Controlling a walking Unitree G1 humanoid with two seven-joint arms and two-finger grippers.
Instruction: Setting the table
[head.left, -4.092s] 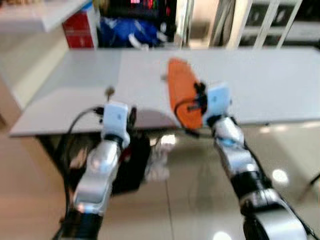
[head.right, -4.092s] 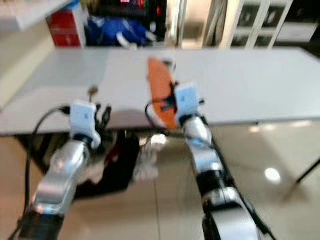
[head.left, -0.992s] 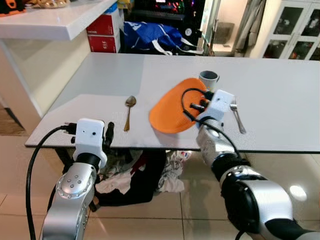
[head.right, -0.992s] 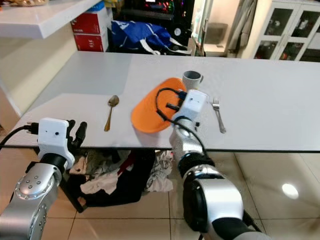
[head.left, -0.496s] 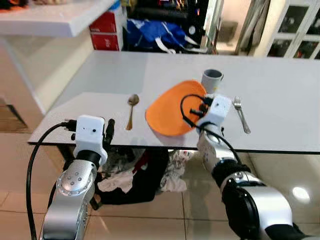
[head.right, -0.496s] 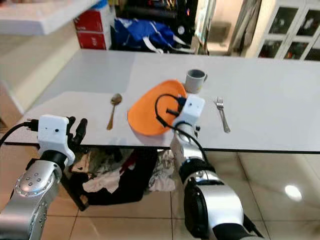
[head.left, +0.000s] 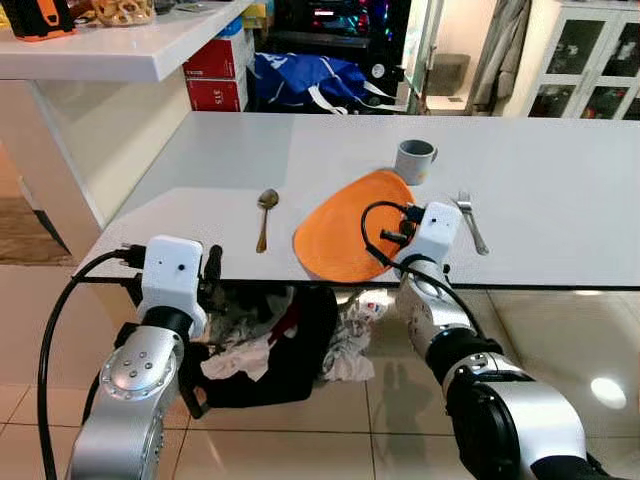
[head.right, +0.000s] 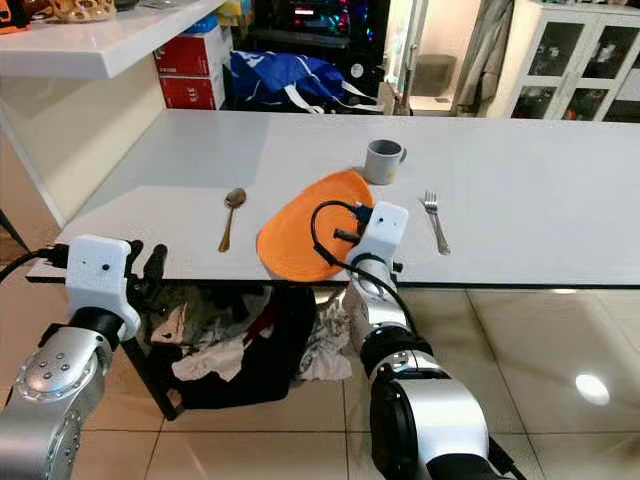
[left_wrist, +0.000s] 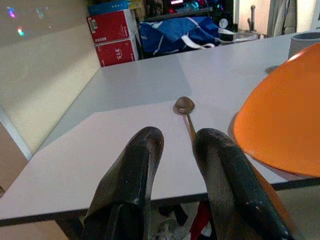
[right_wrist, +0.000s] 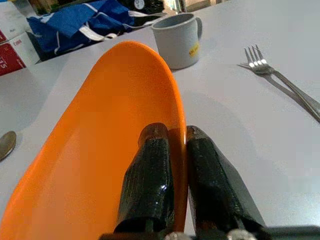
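My right gripper (right_wrist: 170, 132) is shut on the rim of an orange plate (head.left: 340, 228), which it holds tilted over the front part of the grey table (head.left: 560, 190). A spoon (head.left: 263, 214) lies to the plate's left. To its right lies a fork (head.left: 470, 222), and a grey mug (head.left: 415, 160) stands just behind it. My left gripper (left_wrist: 177, 142) hovers at the table's front edge, short of the spoon, its fingers a little apart with nothing between them. In the left wrist view the plate (left_wrist: 280, 125) shows beside the spoon (left_wrist: 186, 111).
A white counter (head.left: 100, 50) runs along the left, with red boxes (head.left: 215, 85) and a blue bag (head.left: 310, 80) behind the table. Clothes and a dark bag (head.left: 285, 345) lie under the table. White cabinets (head.left: 590, 50) stand at the back right. Tiled floor lies before the table.
Four seconds ago the plate stood steeply on edge at the table's front; now it leans lower between spoon and fork. The camera has shifted. The left arm has moved a little.
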